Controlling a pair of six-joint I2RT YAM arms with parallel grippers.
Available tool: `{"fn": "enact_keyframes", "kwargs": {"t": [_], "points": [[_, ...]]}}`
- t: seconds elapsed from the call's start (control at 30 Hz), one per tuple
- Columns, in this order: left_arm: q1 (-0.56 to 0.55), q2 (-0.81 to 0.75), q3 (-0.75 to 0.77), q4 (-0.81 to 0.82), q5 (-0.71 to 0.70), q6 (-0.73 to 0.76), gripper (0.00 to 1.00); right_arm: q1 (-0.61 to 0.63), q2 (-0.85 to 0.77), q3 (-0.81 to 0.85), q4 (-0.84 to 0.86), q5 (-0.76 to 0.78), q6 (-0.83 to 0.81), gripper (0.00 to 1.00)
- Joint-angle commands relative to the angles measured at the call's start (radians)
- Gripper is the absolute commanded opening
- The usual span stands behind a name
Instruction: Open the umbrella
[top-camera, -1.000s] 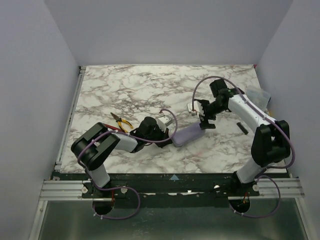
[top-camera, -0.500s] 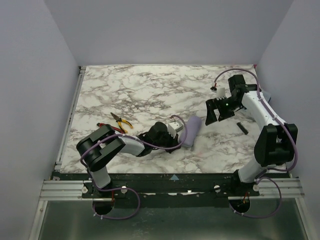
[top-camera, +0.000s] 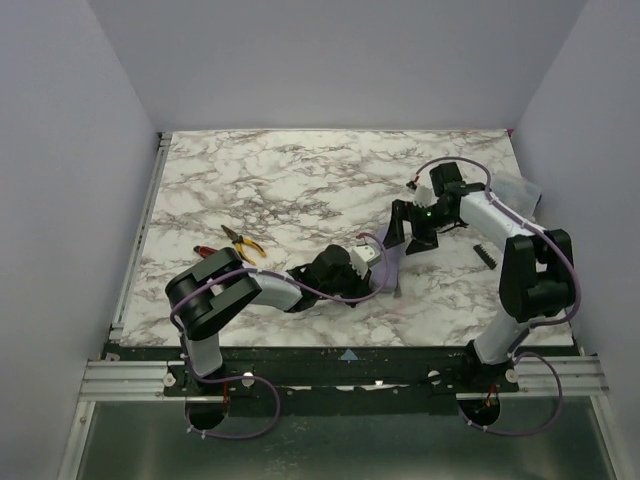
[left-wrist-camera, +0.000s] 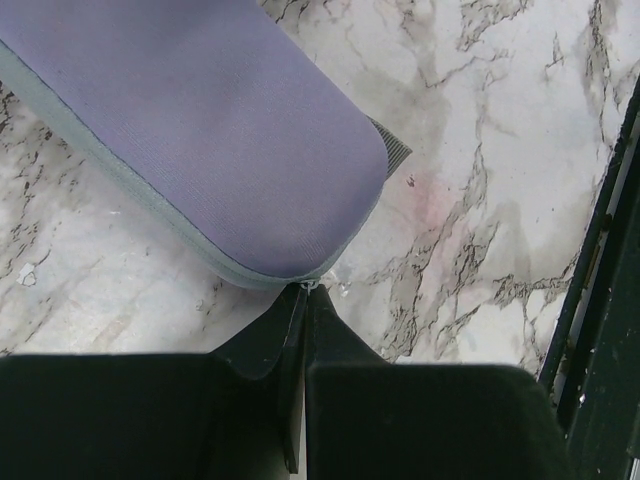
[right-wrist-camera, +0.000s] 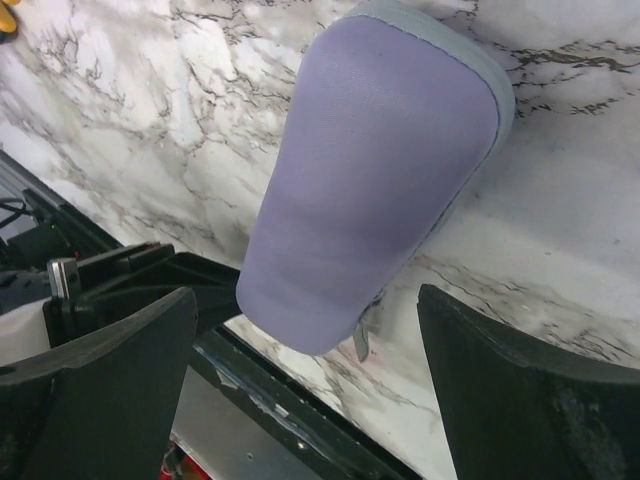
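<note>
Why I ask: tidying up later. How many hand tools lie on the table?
2. Yellow-handled pliers lie left of centre; a red-handled tool lies just left of them, partly hidden by the left arm. More may hide under the arms.

- The case (right-wrist-camera: 370, 170) lies on the table (top-camera: 300, 180), near the middle of its front edge.
- The left gripper (left-wrist-camera: 305, 290) is at the case's near end, jaws pressed together on the zip tab.
- The right gripper (right-wrist-camera: 305, 295) hangs over the case's far end, jaws wide to either side, apart from it.
- Pliers (top-camera: 242, 241) lie well left of the case.
- A small toothed strip (top-camera: 484, 254) lies right of the case.
- A bag (top-camera: 520, 188) lies farther right of the case and behind it.
</note>
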Motion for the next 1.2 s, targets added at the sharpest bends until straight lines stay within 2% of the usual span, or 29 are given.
{"fn": "enact_keyframes", "kwargs": {"t": [0.0,0.1,0.23,0.47,0.57,0.67,0.97,1.17], "points": [[-0.008,0.021,0.025,0.006,-0.018,0.025,0.0,0.049,0.023,-0.046,0.168,0.067,0.116,0.92],[-0.009,0.03,0.036,-0.004,-0.027,0.032,0.0,0.093,0.059,-0.036,0.187,0.101,0.11,0.88],[-0.009,0.02,0.024,-0.009,-0.023,0.042,0.0,0.101,0.099,-0.04,0.17,0.179,0.078,0.76],[-0.002,-0.034,-0.042,-0.025,-0.051,0.047,0.0,0.101,0.152,-0.037,0.166,0.251,0.003,0.34],[0.022,-0.059,-0.068,-0.04,-0.068,0.05,0.0,0.101,0.149,-0.041,0.183,0.27,-0.051,0.2],[0.058,-0.071,-0.07,-0.069,-0.075,0.075,0.0,0.101,0.146,-0.043,0.188,0.262,-0.109,0.14],[0.118,-0.038,0.001,-0.085,-0.057,0.136,0.0,0.147,0.13,-0.041,0.168,0.185,-0.31,0.08],[0.215,0.023,0.076,-0.124,-0.02,0.012,0.0,0.159,0.131,-0.026,0.134,0.147,-0.419,0.08]]}}
